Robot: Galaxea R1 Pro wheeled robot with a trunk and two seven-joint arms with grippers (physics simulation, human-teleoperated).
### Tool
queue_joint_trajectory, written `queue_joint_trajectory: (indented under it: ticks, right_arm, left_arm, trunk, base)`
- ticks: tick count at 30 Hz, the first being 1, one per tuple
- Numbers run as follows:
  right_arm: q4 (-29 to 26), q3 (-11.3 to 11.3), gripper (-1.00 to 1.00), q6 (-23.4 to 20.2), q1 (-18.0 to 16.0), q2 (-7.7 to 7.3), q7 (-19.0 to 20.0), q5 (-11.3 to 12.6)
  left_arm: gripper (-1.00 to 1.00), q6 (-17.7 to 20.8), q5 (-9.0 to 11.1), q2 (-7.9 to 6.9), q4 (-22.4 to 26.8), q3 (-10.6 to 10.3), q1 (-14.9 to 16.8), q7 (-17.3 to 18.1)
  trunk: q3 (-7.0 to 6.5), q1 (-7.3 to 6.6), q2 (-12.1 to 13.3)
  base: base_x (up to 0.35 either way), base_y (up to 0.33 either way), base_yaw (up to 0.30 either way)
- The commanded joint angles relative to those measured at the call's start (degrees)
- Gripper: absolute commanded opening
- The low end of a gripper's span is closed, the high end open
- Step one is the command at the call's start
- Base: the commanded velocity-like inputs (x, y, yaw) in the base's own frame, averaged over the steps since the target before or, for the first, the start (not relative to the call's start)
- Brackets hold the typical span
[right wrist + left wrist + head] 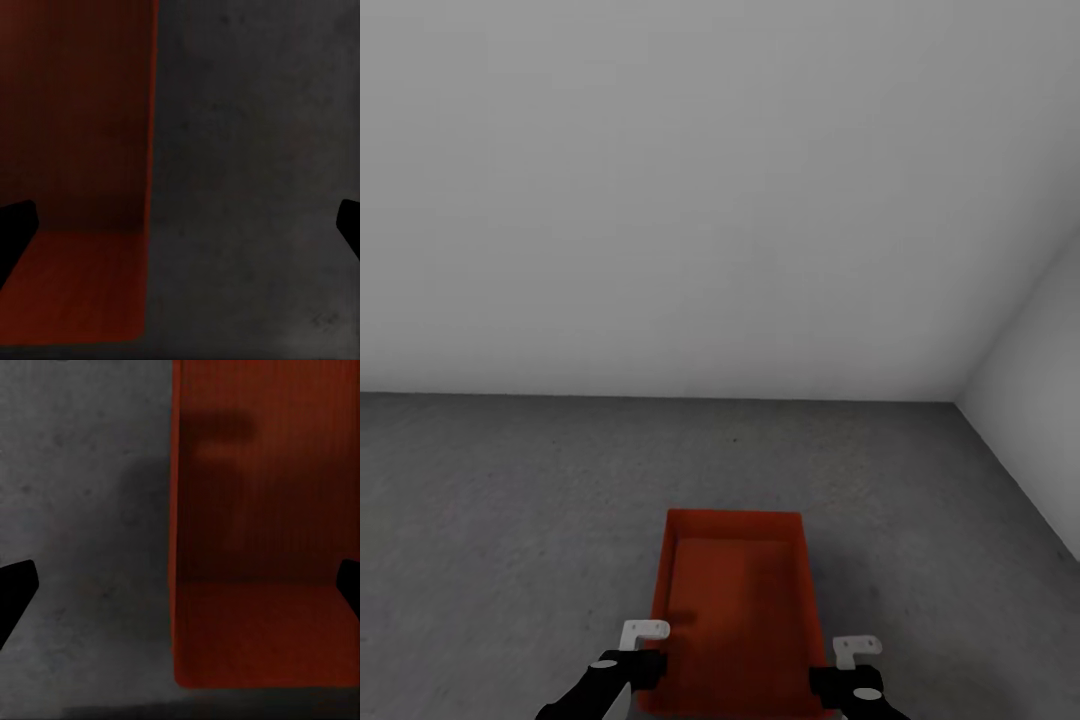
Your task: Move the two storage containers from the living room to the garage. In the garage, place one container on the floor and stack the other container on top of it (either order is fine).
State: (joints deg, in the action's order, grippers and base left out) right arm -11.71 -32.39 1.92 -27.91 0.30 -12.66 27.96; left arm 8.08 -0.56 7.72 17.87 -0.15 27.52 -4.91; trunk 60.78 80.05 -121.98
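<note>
We are in a bare garage-like room: a rough, dark grey concrete floor (510,500) fills the lower half of the frame, and plain white-grey walls (660,200) rise above it, meeting in a corner at the right. No furniture or decoration softens it.

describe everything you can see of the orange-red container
The orange-red rectangular lidless container has thin straight walls and a finely ribbed inside, and it is empty. It sits upright over the dark grey concrete floor, away from the white-grey wall corner. The left gripper straddles its left wall, the right gripper its right wall, black fingers spread wide, not clamping.
</note>
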Motion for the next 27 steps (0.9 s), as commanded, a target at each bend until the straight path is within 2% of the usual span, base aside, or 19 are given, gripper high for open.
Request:
queue_joint_trajectory:
  ticks: [1, 13, 27]
  right_arm:
    - [0.0, -0.5, 1.0, 0.2, 0.0, 0.0, -0.3, 0.6]
    - [0.0, -0.5, 1.0, 0.3, 0.0, 0.05, -0.3, 0.6]
    - [0.0, -0.5, 1.0, 0.3, 0.0, 0.1, -0.3, 0.6]
  left_arm:
    - [1.0, 0.3, -0.1, 0.01, 0.1, 0.0, 0.0, -0.2]
    - [1.0, 0.3, 0.0, 0.01, 0.1, 0.0, 0.0, -0.2]
    - [1.0, 0.3, 0.0, 0.01, 0.1, 0.0, 0.0, -0.2]
  trunk:
    - [-0.14, -0.23, 0.4]
    - [-2.37, -2.87, 5.2]
    - [-6.03, -5.94, 10.8]
  base:
    - [0.0, 0.0, 0.0]
    - [0.0, 0.0, 0.0]
    - [0.0, 0.0, 0.0]
